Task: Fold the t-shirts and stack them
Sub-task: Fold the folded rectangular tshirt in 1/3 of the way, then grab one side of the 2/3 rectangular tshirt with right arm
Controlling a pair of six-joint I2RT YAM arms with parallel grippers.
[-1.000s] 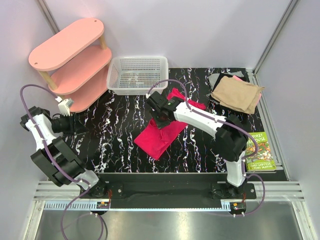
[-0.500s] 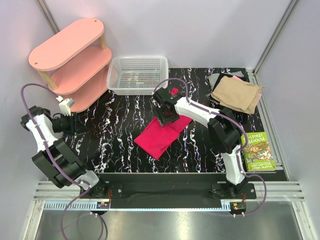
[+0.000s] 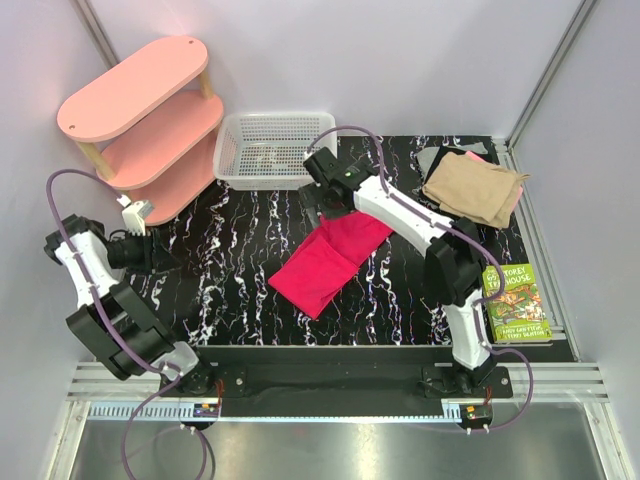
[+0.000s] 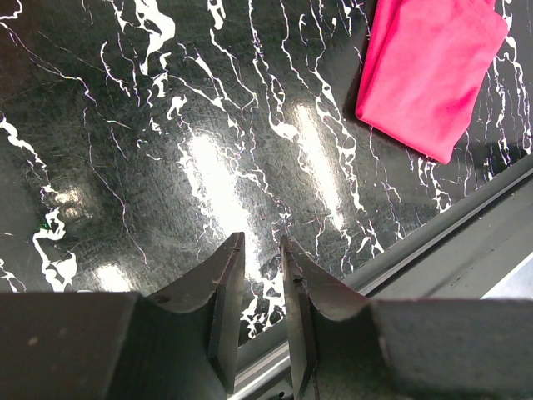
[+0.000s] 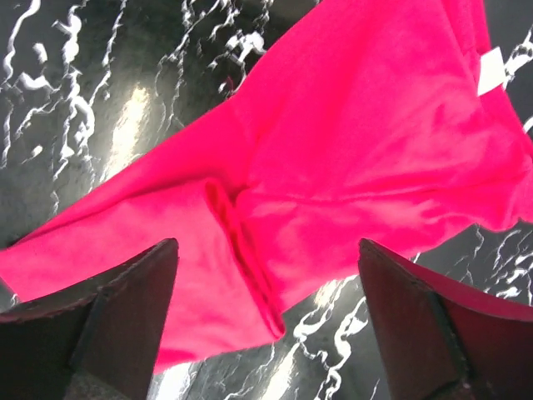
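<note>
The crimson-pink t-shirt lies folded in a long strip across the middle of the black marble table. My right gripper hovers over its far end, jaws wide open with nothing between them. In the right wrist view the crimson-pink t-shirt fills the frame, its folded edge under the right gripper. My left gripper sits at the table's left, well away from the shirt. Its fingers stand a narrow gap apart and hold nothing. A folded tan t-shirt tops grey and pale pink ones at the back right.
A white mesh basket stands at the back just behind the right gripper. A pink three-tier shelf fills the back left corner. A green book lies at the right edge. The table's front rail runs close to the left gripper.
The right gripper has opened and let go of the crimson-pink t-shirt's end, then drawn back toward the basket. The shirt now lies flat and folded. The left arm has barely moved.
</note>
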